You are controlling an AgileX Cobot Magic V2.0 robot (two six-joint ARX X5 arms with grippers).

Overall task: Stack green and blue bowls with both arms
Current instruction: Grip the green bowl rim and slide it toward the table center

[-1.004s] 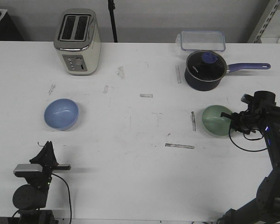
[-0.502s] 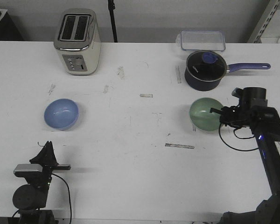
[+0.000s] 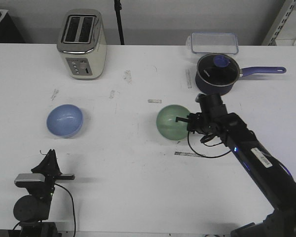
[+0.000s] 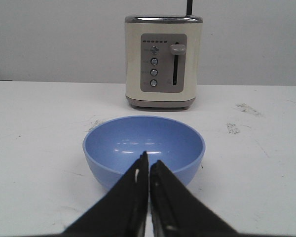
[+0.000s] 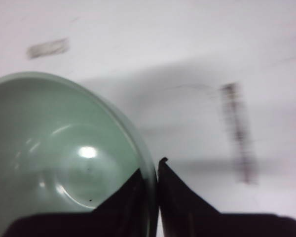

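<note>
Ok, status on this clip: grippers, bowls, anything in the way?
Right gripper shut on green bowl rim, carrying it mid-table. Left gripper shut, empty, facing blue bowl. Nothing between the bowls.

Desk [image 3: 138, 187]: open run between green bowl [image 3: 170, 122] at centre and blue bowl [image 3: 64, 120] at 9 o'clock; only scuff marks there. Obstacles: toaster [image 3: 82, 44] at 11 o'clock, saucepan [image 3: 216, 74] and lidded container [image 3: 213, 42] at 1 o'clock. Near edge bare toward 6 o'clock.
</note>
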